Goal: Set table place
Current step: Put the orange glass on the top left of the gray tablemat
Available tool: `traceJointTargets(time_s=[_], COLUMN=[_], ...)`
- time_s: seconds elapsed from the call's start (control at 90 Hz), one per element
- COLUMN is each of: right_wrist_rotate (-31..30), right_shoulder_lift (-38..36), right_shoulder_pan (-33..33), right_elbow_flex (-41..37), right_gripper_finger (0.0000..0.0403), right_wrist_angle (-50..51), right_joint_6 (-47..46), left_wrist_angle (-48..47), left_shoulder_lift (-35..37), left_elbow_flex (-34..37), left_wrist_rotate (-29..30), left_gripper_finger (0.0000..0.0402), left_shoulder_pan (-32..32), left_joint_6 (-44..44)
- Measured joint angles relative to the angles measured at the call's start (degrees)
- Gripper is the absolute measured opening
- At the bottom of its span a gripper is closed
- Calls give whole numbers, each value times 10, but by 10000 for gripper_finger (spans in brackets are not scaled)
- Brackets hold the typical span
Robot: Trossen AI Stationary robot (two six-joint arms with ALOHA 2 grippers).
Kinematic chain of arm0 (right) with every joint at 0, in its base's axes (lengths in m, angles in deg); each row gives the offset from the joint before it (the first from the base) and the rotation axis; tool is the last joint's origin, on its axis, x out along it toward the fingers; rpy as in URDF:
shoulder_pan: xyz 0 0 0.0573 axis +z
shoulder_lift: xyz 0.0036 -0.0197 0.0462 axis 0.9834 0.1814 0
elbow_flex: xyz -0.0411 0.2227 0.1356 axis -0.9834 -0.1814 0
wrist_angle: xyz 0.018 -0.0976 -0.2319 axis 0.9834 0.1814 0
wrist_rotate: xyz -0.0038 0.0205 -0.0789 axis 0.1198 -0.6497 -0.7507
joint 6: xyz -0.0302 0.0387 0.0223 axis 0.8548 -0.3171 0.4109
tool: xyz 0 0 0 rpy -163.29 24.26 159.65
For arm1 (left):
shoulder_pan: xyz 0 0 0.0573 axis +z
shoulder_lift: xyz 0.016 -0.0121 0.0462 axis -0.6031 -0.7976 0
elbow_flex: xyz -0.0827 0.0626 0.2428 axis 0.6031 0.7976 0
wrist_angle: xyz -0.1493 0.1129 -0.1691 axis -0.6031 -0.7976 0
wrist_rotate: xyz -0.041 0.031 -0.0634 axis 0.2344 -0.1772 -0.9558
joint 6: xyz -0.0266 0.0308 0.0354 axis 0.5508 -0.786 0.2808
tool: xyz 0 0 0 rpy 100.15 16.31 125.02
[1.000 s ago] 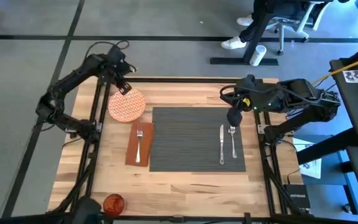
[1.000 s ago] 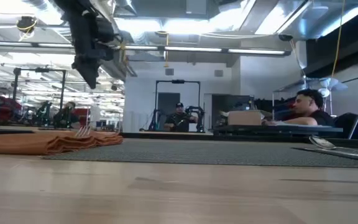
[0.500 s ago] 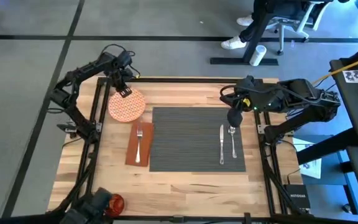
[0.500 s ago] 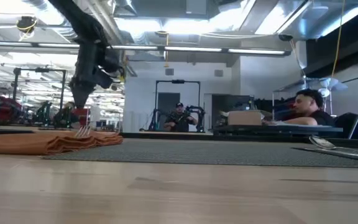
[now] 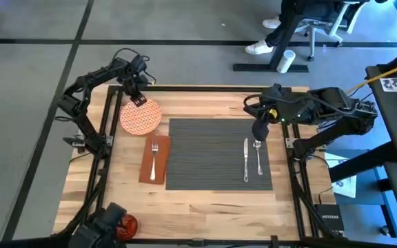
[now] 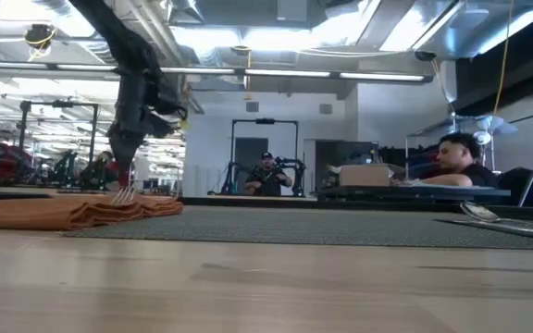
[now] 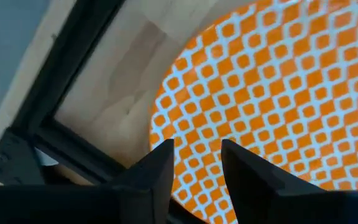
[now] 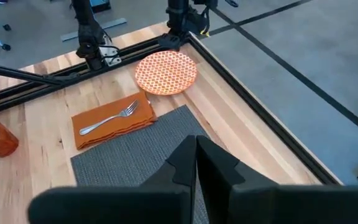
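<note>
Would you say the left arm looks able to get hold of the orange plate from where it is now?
Probably yes. The left pincer hangs open right at the plate, at its far rim near the table corner. Nothing lies on the plate or between it and the fingers, though contact cannot be confirmed.

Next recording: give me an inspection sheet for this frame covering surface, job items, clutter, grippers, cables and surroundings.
Surface: light-wood table with black rails.
Job items: grey placemat centred; knife and spoon on its right part; fork on the brown napkin beside its left edge; orange-patterned plate on bare wood at the far left; orange cup at the near left edge.
Clutter: nothing seen.
Grippers: left gripper open at the plate's rim; right gripper shut, above the placemat's right part.
Cables: yellow cable off the table, right.
Surroundings: seated people behind the table.
</note>
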Motion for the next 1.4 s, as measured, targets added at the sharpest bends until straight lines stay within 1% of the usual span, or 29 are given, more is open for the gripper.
traceJointTargets(time_s=[0.344, 0.644, 0.767, 0.878, 1.244, 1.4], right_wrist_rotate=[4, 4, 4, 4, 4, 4], right_shoulder_lift=[0, 0, 0, 0, 0, 0], right_shoulder_pan=[0, 0, 0, 0, 0, 0], right_elbow_flex=[0, 0, 0, 0, 0, 0], right_gripper_finger=[0, 0, 0, 0, 0, 0], right_wrist_angle=[0, 0, 0, 0, 1, 1], right_joint_6=[-8, -8, -8, -8, -7, -4], left_wrist_angle=[13, 17, 13, -14, -30, -80], left_shoulder_lift=[-23, -25, -25, -25, 7, 11], left_elbow_flex=[0, 0, 0, -11, -63, -82], left_wrist_rotate=[-1, 2, -9, -13, -14, -15], left_gripper_finger=[118, 118, 118, 118, 118, 118], left_shoulder_pan=[4, 14, 11, 0, -54, -86], left_joint_6=[-5, 23, 39, 43, 65, 99])
